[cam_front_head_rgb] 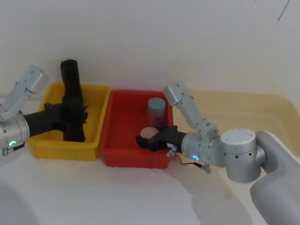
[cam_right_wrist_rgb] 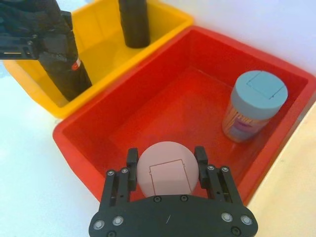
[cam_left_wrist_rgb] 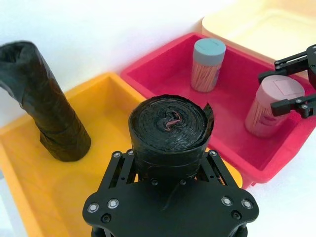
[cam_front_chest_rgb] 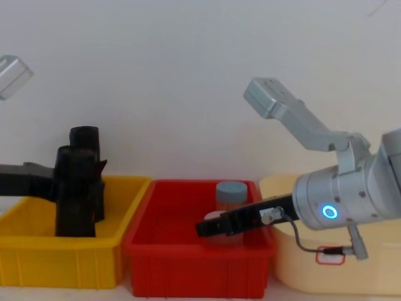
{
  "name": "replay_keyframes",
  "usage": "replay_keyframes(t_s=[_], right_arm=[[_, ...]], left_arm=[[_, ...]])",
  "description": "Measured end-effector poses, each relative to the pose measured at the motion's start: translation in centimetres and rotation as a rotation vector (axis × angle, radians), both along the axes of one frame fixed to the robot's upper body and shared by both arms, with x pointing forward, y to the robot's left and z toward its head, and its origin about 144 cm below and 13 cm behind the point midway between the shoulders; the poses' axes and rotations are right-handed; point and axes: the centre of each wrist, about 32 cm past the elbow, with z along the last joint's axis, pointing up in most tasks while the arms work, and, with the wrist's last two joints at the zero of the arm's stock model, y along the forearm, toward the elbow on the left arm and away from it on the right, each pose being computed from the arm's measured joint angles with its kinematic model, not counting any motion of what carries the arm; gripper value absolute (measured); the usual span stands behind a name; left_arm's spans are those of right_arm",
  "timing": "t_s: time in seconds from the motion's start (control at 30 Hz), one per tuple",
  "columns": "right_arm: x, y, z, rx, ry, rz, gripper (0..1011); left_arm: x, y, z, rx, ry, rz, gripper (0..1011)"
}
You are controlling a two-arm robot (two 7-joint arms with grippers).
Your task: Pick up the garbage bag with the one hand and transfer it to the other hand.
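Desk (cam_front_head_rgb: 117, 197): white, plain, carrying three bins side by side.

Left end effector (cam_left_wrist_rgb: 167, 163): green-lit arm, fingers clamped on the garbage bag (cam_left_wrist_rgb: 170, 123). The bag is a matte black roll held upright over the yellow bin (cam_front_head_rgb: 61, 151), long axis vertical, lower end down inside the bin. A ragged flap sits near the upper end. A small red-and-white mark on its side is not readable.

Right end effector (cam_right_wrist_rgb: 166, 152): blue-lit arm, in the red bin (cam_front_head_rgb: 133, 157), fingers pressed against both sides of the pink-lidded jar (cam_right_wrist_rgb: 165, 177).

Grey-lidded jar (cam_right_wrist_rgb: 259, 91): upright, farther back in the red bin; printed wrap, text illegible.

Second black roll (cam_left_wrist_rgb: 47, 108): stands at the yellow bin's far side.

Cream tub (cam_front_chest_rgb: 376, 269): right of the red bin; red-edged label, unreadable.

Wall (cam_front_head_rgb: 164, 37): white, bare.
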Motion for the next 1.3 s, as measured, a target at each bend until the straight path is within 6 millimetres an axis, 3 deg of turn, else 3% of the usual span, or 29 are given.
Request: replay_keyframes(t_s=[0.3,0.73,1.0,1.3], right_arm=[[-1.0,-0.4,1.6,0.025,-0.071,0.002,663],[-3.6,-2.3,6.6,0.074,-0.244,-0.039,663],[-5.3,-4.2,9.6,0.059,-0.332,-0.121,663],[-6.4,-6.0,11.1,0.018,-0.358,-0.226,663]], left_arm=[[-0.4,-0.5,2.6,0.004,-0.073,-0.015,446],[-0.3,-1.5,8.6,0.014,-0.213,-0.063,446],[0.9,-2.3,10.2,-0.012,-0.248,-0.138,446],[3.4,-4.3,10.8,-0.065,-0.247,-0.263,446]])
